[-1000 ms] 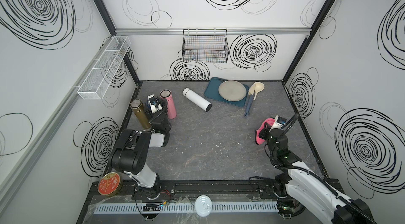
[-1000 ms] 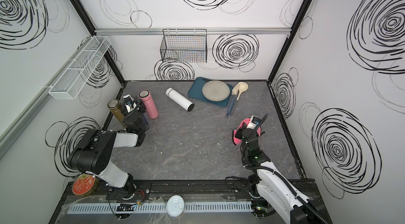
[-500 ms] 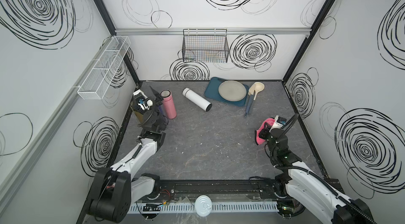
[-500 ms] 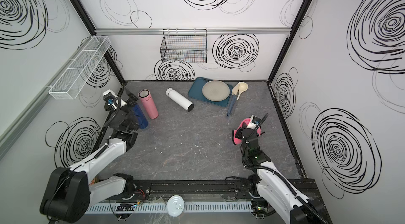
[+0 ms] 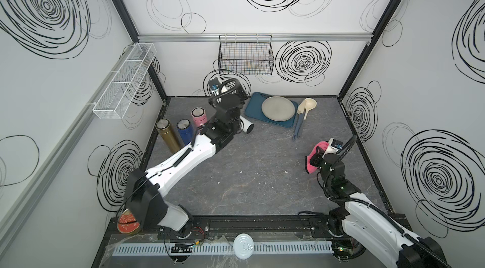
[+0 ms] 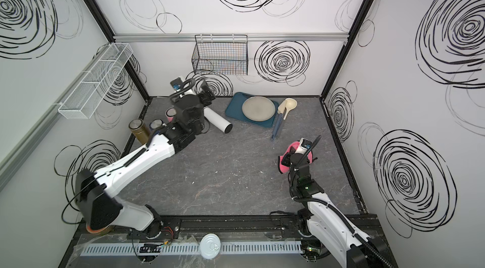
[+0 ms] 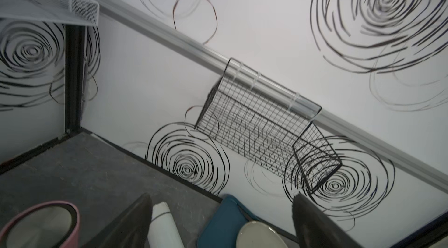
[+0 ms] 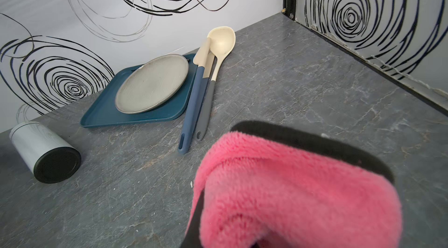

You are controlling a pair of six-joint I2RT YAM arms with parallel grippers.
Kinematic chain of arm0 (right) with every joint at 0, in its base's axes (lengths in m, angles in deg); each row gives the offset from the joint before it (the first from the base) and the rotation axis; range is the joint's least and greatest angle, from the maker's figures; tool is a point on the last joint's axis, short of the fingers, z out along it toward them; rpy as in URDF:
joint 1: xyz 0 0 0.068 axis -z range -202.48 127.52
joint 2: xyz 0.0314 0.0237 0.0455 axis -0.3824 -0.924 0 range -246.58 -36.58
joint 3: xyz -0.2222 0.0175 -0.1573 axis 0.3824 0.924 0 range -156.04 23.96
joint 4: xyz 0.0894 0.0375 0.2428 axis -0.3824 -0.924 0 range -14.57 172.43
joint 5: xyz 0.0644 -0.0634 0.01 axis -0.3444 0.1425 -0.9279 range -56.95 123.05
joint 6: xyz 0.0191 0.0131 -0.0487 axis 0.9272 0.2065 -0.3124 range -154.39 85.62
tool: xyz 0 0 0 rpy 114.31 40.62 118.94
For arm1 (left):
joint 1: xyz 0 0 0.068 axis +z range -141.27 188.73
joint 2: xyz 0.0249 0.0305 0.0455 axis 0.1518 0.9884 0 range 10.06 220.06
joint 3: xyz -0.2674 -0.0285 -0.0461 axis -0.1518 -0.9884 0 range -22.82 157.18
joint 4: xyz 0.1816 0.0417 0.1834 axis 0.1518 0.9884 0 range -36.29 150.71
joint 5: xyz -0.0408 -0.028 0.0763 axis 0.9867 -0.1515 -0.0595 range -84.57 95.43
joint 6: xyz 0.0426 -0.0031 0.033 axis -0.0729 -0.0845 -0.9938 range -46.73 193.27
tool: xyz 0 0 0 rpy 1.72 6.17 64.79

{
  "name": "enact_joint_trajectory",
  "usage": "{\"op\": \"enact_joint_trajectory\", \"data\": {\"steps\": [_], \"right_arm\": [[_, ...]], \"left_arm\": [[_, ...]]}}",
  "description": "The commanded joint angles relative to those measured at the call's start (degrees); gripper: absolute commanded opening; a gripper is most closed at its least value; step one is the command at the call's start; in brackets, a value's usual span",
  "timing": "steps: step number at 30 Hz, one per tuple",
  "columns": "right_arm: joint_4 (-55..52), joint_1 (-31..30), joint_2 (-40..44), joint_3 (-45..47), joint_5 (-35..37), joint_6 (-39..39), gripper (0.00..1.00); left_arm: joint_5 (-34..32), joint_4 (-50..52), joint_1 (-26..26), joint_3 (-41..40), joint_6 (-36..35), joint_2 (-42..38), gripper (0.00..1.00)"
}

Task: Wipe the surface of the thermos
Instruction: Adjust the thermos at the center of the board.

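Observation:
A white thermos [image 5: 248, 127] with a black base lies on its side near the back of the grey table, also seen in a top view [image 6: 220, 121] and the right wrist view [image 8: 43, 152]. My left gripper [image 7: 221, 198] hangs open above its cap end [image 7: 164, 227], which lies beside one finger; nothing is between the fingers. In the top left view the left arm hides most of the thermos. My right gripper [image 5: 315, 158] is at the right side, shut on a pink fluffy cloth [image 8: 291, 186], held above the table.
Gold [image 5: 166, 135], blue [image 5: 185, 131] and pink [image 5: 199, 118] thermoses stand upright at the left edge. A blue tray [image 5: 253, 108] with a grey plate [image 5: 278, 108] and two spoons [image 5: 301, 117] lies at the back. A black wire basket [image 5: 245, 54] hangs on the back wall.
My left gripper has opened, left the blue thermos standing between the gold and pink ones, and swung right and back to above the white thermos. The right arm has not moved.

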Motion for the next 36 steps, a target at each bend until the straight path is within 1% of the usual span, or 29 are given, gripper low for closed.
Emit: {"op": "enact_joint_trajectory", "data": {"steps": [1,2,4,6,13,20,22,27,34,36], "right_arm": [[0.13,0.43,-0.1,-1.73,-0.31,0.73,0.0],[0.15,0.38,-0.16,-1.75,-0.39,0.74,0.0],[0.12,0.48,-0.16,-1.87,-0.47,0.72,0.0],[0.26,0.49,-0.14,-1.75,-0.58,0.68,0.0],[0.32,0.53,-0.27,-1.76,-0.8,0.69,0.0],[0.4,0.57,-0.81,-2.04,-1.01,0.65,0.0],[0.38,0.56,-0.93,-2.07,-1.1,0.65,0.0],[0.47,0.69,-1.41,-2.16,-1.13,0.65,0.0],[0.47,0.67,-1.9,-2.44,-1.22,0.65,0.0],[0.46,0.68,-1.79,-2.42,-1.26,0.65,0.0]], "left_arm": [[-4.02,26.26,-0.49,14.63,16.83,9.33,0.92],[-4.52,31.46,-0.48,19.79,19.49,12.76,0.92],[-4.14,37.71,-0.13,26.99,22.45,18.31,0.92],[-1.84,38.23,0.65,29.73,23.15,21.62,0.92],[11.05,33.63,6.52,29.45,29.64,27.35,0.9],[21.5,30.43,12.63,31.11,30.55,36.24,0.88],[24.34,30.37,14.12,32.48,30.31,39.14,0.85],[27.13,33.2,15.55,36.93,31.29,45.24,0.85],[31.08,37.21,16.9,39.39,37.23,49.54,0.85],[31.91,38.58,17.18,40.51,37.8,50.5,0.86]]}}
